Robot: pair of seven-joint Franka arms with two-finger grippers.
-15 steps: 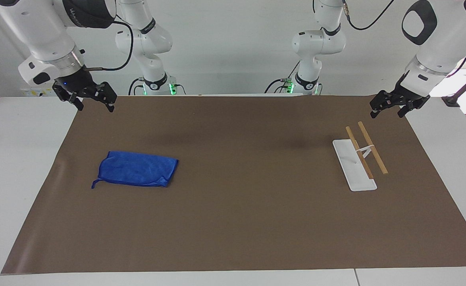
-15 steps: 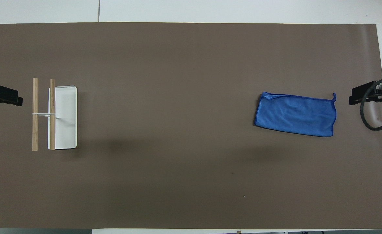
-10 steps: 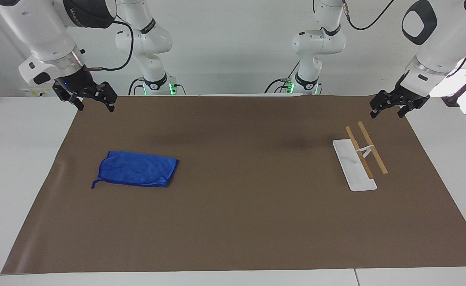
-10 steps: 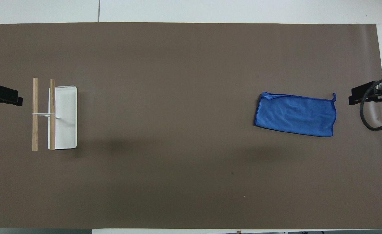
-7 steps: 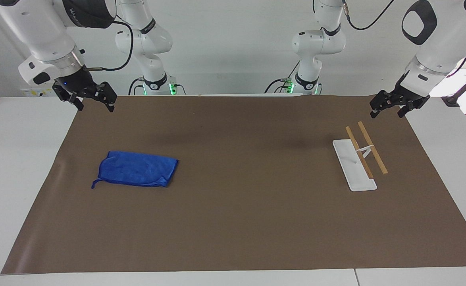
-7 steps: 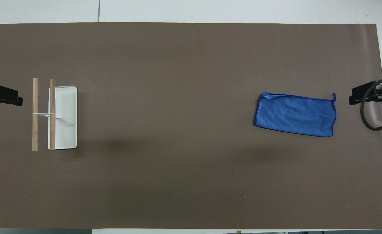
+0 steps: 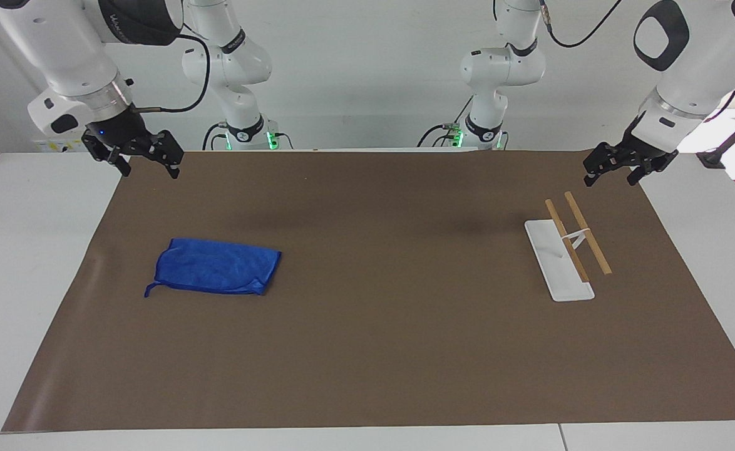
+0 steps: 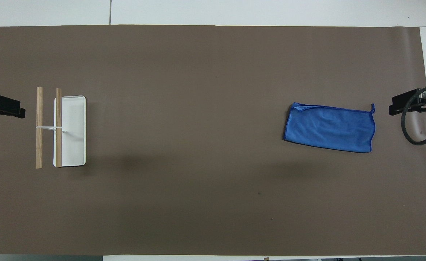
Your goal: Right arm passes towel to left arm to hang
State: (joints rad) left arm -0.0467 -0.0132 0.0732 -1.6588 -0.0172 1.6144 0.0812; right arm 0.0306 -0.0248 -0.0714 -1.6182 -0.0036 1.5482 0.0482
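The blue towel (image 7: 216, 267) (image 8: 330, 127) lies folded flat on the brown mat toward the right arm's end of the table, its thin loop at one corner. My right gripper (image 7: 148, 168) (image 8: 409, 105) hangs open and empty in the air over the mat's edge at that end, well apart from the towel. My left gripper (image 7: 610, 178) (image 8: 3, 107) hangs open and empty over the mat's edge at the left arm's end, near the rack. Both arms wait.
A towel rack (image 7: 568, 247) (image 8: 58, 127) with a white base and two wooden bars stands toward the left arm's end. The brown mat (image 7: 392, 326) covers most of the white table. Two smaller white arms (image 7: 236, 75) stand at the robots' side.
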